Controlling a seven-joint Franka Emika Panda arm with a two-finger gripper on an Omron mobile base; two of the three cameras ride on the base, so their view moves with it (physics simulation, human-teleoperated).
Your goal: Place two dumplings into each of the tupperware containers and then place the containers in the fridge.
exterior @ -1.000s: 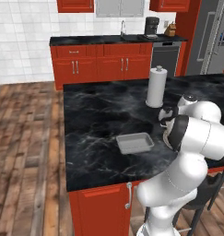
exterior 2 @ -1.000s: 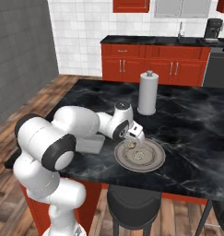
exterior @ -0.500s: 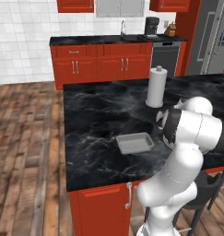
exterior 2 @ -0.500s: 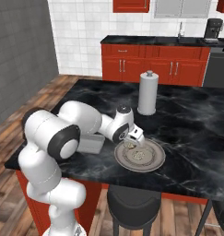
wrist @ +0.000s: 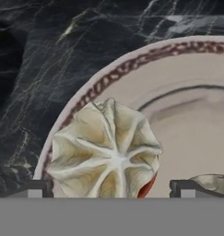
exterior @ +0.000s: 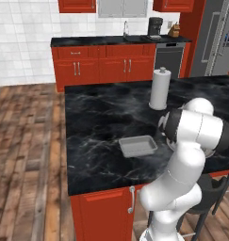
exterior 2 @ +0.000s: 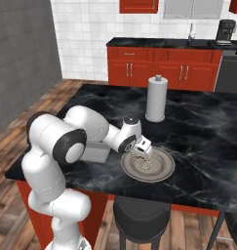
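My gripper (exterior 2: 142,151) hangs open just above the left part of a round brown-rimmed plate (exterior 2: 165,171). In the hand view a pale pleated dumpling (wrist: 106,154) lies on the plate's rim (wrist: 109,78), between my two fingertips (wrist: 37,188), which stand apart on either side of it. A second dumpling (wrist: 214,181) peeks in at the lower right. One grey tupperware container (exterior: 137,146) sits with nothing in it on the black counter, left of the plate; my arm partly hides this container (exterior 2: 96,155) in the right base view. The fridge (exterior: 218,37) stands at the back right.
A white paper towel roll (exterior: 159,88) stands upright behind the plate on the island. A dark stool (exterior 2: 140,219) sits below the counter's front edge (exterior 2: 154,202). Red cabinets and a dishwasher (exterior: 168,59) line the back wall.
The arm's elbow has swung and the hand has settled a little lower over the plate. The jaws stayed open.
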